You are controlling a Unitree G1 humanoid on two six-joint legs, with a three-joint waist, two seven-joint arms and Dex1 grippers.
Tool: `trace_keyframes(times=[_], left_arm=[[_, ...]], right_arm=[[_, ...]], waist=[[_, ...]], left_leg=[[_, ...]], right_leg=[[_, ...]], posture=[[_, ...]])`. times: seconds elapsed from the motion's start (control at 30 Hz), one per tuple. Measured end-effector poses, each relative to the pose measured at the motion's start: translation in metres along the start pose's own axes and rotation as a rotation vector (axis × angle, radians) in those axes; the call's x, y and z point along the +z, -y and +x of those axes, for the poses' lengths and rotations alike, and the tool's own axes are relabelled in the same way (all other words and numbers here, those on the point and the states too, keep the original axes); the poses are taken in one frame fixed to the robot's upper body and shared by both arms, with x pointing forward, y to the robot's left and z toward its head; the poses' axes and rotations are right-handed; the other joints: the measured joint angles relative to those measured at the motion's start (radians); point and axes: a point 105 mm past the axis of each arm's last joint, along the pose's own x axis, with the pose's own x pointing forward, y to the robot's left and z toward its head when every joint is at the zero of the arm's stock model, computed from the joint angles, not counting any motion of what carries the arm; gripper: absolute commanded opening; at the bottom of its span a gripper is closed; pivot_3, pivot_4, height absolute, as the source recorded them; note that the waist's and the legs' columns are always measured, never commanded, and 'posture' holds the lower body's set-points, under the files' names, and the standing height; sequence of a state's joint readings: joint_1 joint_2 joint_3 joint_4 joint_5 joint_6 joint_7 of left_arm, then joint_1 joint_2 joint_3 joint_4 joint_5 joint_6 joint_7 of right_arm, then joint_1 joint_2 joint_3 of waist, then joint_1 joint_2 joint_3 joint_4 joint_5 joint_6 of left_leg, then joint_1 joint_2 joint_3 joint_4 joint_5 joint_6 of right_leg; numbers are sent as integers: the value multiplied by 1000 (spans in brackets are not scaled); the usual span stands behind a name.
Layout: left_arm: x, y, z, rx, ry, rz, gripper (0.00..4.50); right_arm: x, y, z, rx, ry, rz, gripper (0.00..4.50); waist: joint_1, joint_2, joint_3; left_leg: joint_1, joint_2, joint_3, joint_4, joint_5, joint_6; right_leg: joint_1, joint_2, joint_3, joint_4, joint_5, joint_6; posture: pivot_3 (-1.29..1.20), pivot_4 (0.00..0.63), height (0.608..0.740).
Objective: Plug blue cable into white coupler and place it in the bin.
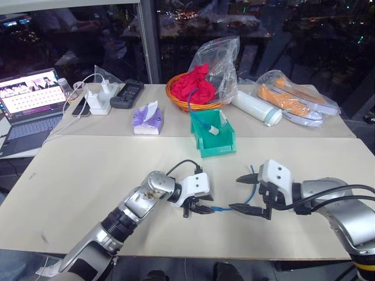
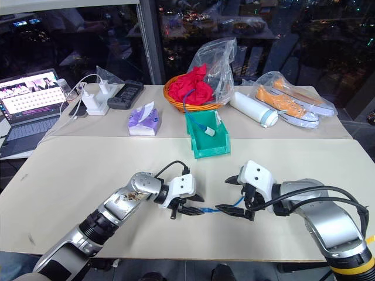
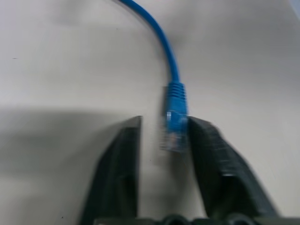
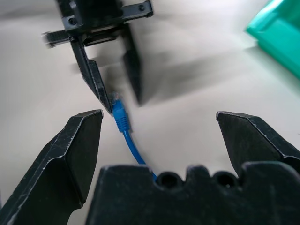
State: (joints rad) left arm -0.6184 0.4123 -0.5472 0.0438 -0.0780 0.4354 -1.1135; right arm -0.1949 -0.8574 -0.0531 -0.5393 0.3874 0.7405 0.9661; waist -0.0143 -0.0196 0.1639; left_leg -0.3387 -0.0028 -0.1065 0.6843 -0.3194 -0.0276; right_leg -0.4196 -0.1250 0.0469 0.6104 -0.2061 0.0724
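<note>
Blue cable (image 2: 218, 209) lies on the near table between the two grippers, long axis running left-right, plug end toward the left. Left gripper (image 2: 188, 209) has the plug between its fingertips (image 3: 206, 150), one pad against it, a gap on the other side: closing on it, firm grip not certain. Right gripper (image 2: 233, 196) spread wide, empty, cable passing beneath. White coupler (image 1: 215, 131) sits in the bin (image 1: 215, 147), far-centre, well apart from both; left gripper slightly nearer.
</note>
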Motion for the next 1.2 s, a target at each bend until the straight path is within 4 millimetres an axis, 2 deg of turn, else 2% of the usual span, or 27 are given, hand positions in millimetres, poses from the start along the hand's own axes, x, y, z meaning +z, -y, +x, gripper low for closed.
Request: trace_keyframes(times=[0.03, 0.17, 0.23, 0.3, 0.37, 0.47, 0.57, 0.7, 0.77, 0.87, 0.97, 1.1, 1.17, 1.2], left_arm=[[-1, 0, -1, -8, 0, 0, 88], [4, -1, 3, -19, 46, -25, 89], [15, -2, 6, -7, 122, -51, 89], [34, -8, 10, 34, 222, -62, 89], [49, -13, 12, 64, 286, -61, 89], [57, -17, 8, 82, 342, -86, 89], [63, -12, 6, 60, 361, -91, 89], [66, -8, 3, 50, 366, -94, 89], [65, -9, 2, 56, 364, -105, 89], [64, -10, 1, 63, 364, -121, 89], [66, -9, 1, 64, 375, -120, 89], [67, -8, 2, 63, 383, -126, 89], [67, -9, 1, 65, 380, -128, 89], [67, -9, 1, 65, 380, -128, 89]], right_arm=[[-2, 0, -3, -12, -3, 24, 4500], [-2, -4, -20, -39, 55, 251, 4500], [-1, -17, -28, -6, 124, 422, 4500], [-9, -35, -32, 34, 150, 594, 4500], [-16, -54, -31, 61, 169, 730, 4500], [-21, -71, -23, 40, 247, 920, 4500], [-15, -63, -15, -72, 382, 1066, 4500], [-24, -42, -10, -299, 491, 1303, 4500], [-27, -39, -5, -360, 502, 1387, 4500], [-25, -39, 3, -380, 496, 1431, 4500], [-13, -36, 12, -368, 523, 1430, 4500], [-6, -34, 13, -392, 543, 1408, 4500], [-6, -32, 13, -407, 545, 1404, 3991], [-6, -32, 13, -412, 540, 1398, 3896]], waist=[[1, 0, 0], [2, 0, 0], [8, 0, 0], [19, 0, 0], [23, 0, 0], [14, 0, 0], [1, 0, 0], [0, 1, 0], [-3, 1, 0], [-3, 1, 0], [-3, 1, 0], [0, 1, 0], [-1, 1, 0], [-1, 1, -1]], left_leg=[[0, 0, 0, 0, 0, 0], [0, 0, 0, 0, 0, 0], [-1, 0, -1, 0, 0, 1], [-2, 0, -1, 1, 0, 1], [-3, 0, -1, 2, -1, 2], [-1, 0, -1, 2, -1, 2], [0, 0, -1, 2, -1, 2], [1, 0, -1, 2, -1, 2], [0, 0, -1, 2, -1, 1], [0, 0, -1, 2, -1, 1], [0, 0, -1, 2, -1, 1], [0, 0, -1, 2, -1, 1], [0, 0, -1, 1, -1, 2], [0, 0, -1, 1, -1, 2]], right_leg=[[0, 0, 0, 0, 0, 0], [0, 0, 0, 0, 0, 0], [0, 0, -1, 0, 0, 0], [0, 0, -1, 0, 0, 0], [0, 0, -1, 0, 0, 0], [0, 0, 0, 1, 0, 0], [1, 0, 0, 2, 1, 0], [1, 0, 1, 2, 1, 0], [0, 0, 1, 2, 1, 0], [0, 0, 1, 2, 1, 0], [0, 0, 1, 1, 1, 0], [0, 0, 1, 0, 1, 0], [0, 0, 1, 0, 1, 0], [0, 0, 1, 0, 1, 0]], posture=[[0, 150, 740], [0, 150, 740], [0, 150, 740], [0, 150, 740], [0, 150, 740], [0, 150, 740], [0, 150, 740], [0, 150, 740], [0, 150, 740], [0, 150, 740], [0, 150, 740], [0, 150, 740], [0, 150, 740], [0, 150, 740]])
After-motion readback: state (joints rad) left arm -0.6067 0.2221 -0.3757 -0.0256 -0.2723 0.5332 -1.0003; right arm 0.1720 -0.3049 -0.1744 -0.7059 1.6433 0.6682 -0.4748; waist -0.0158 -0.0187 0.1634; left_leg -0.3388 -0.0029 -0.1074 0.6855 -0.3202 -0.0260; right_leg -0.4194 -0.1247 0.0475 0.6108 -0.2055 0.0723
